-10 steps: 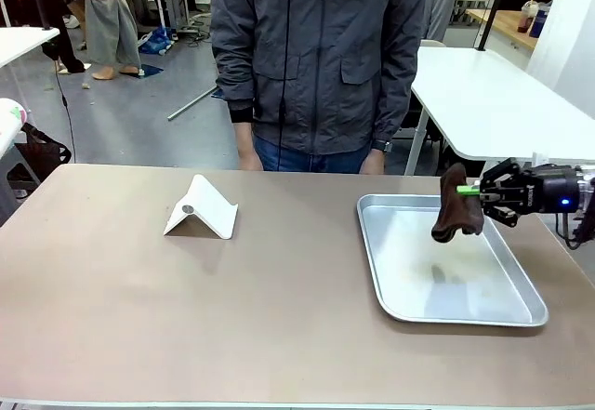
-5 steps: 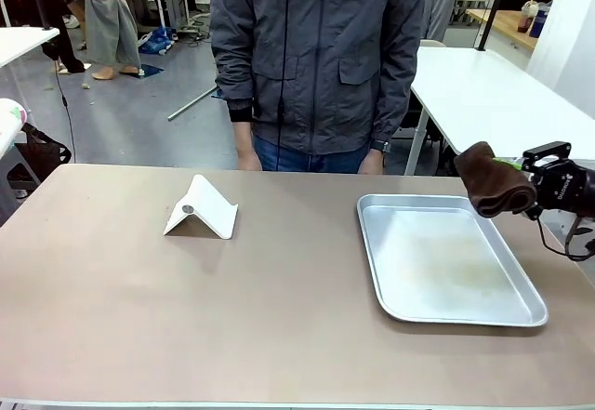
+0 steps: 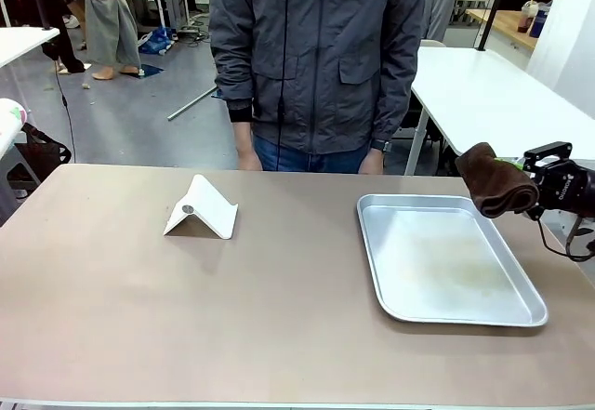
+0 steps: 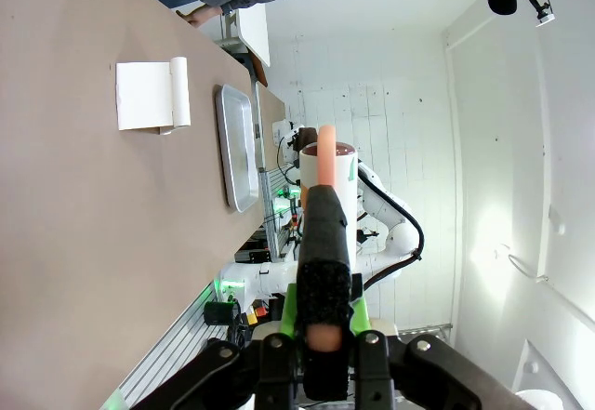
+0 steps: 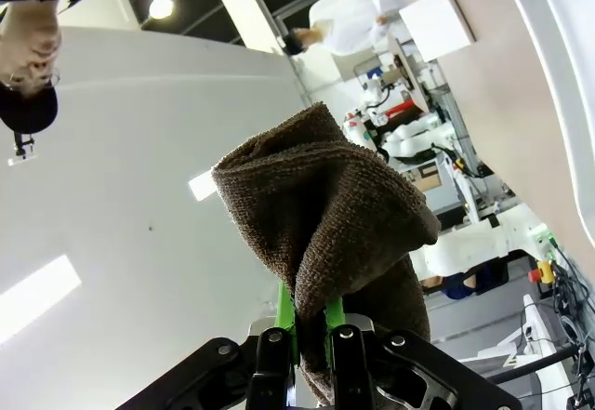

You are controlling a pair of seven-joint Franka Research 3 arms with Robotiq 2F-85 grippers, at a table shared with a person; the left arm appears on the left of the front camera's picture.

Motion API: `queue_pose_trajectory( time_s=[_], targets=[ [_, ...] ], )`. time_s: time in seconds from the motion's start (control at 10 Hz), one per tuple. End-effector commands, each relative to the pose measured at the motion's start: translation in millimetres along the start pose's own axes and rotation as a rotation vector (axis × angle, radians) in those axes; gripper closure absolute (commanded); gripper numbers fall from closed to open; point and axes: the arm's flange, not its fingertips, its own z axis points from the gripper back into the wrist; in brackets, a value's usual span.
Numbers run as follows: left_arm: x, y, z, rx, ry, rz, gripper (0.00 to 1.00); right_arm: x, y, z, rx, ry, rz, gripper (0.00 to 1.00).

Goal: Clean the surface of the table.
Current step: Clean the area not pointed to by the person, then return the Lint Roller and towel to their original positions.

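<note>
The right arm's fingers [image 5: 284, 315] clamp a bunched dark brown terry cloth [image 3: 495, 182], raised in the air near the far right corner of a shiny rectangular metal tray [image 3: 372, 261] that lies on the right side of the wide, matte tan-brown tabletop [image 3: 186, 317]. The left arm's fingers [image 4: 289, 312] are closed on a black rod with pink ends [image 4: 323, 233]. A person in a grey jacket [image 3: 316, 57] stands at the far edge, beyond a white folded stand [image 3: 201, 208] on the tabletop's left half.

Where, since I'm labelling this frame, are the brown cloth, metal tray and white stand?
brown cloth [image 3: 493, 179], front view, middle of the bundle.
metal tray [image 3: 437, 261], front view, bare floor.
white stand [image 3: 209, 207], front view, sloping face.
</note>
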Motion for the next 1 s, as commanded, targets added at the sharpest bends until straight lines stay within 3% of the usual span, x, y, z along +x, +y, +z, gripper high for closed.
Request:
queue_pose_trajectory(
  time_s=[0.0, 0.9],
  targets=[
    [-2.3, -3.7, 1.6, -0.007, 0.0, 0.003, 0.78, -1.9, 0.7, -2.0, 0.0, 0.001, 0.013, 0.86],
    [-2.3, -3.7, 1.6, -0.007, 0.0, 0.003, 0.78, -1.9, 0.7, -2.0, 0.0, 0.001, 0.013, 0.86]
  ],
)
